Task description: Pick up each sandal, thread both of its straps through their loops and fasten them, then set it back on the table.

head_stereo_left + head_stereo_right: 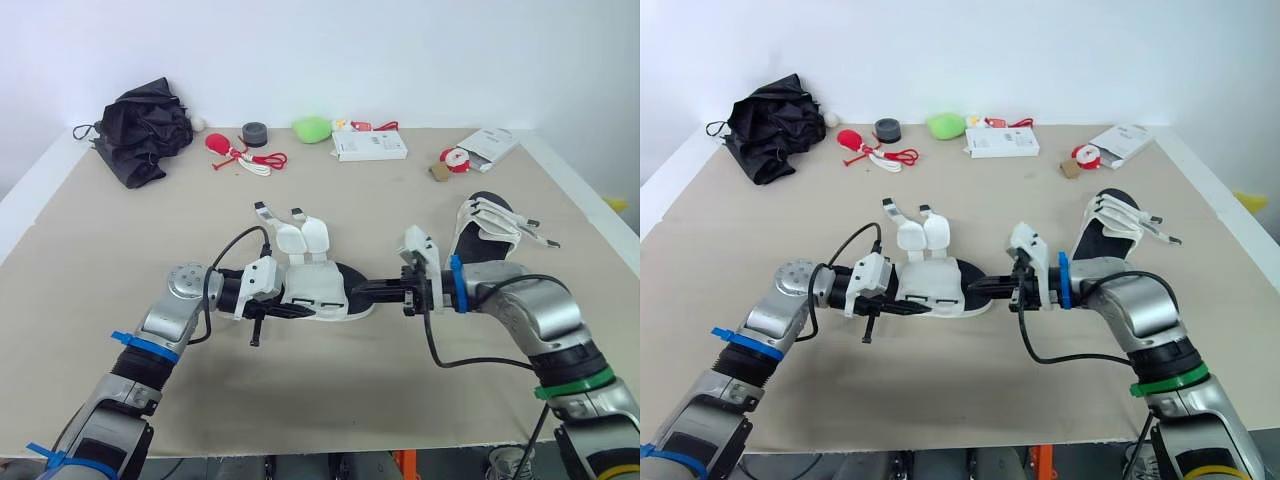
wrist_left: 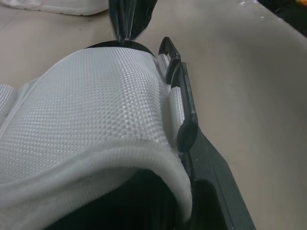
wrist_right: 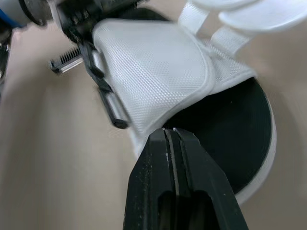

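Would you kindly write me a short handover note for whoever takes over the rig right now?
Left gripper: against the side of the white mesh sandal with black sole at table centre; grip unclear.
Right gripper: jaws shut, tips at that sandal's end.
Second white sandal: lying on the beige table, further right.
Done: nothing fastened; the centre sandal's straps stand open, the other's look loose.
Left: thread and fasten every strap, set each sandal down.

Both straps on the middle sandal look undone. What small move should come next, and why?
Probably open the right gripper and raise it to a strap: it is shut at one end of the sandal, both straps stand loose, and the left gripper is at the other end.
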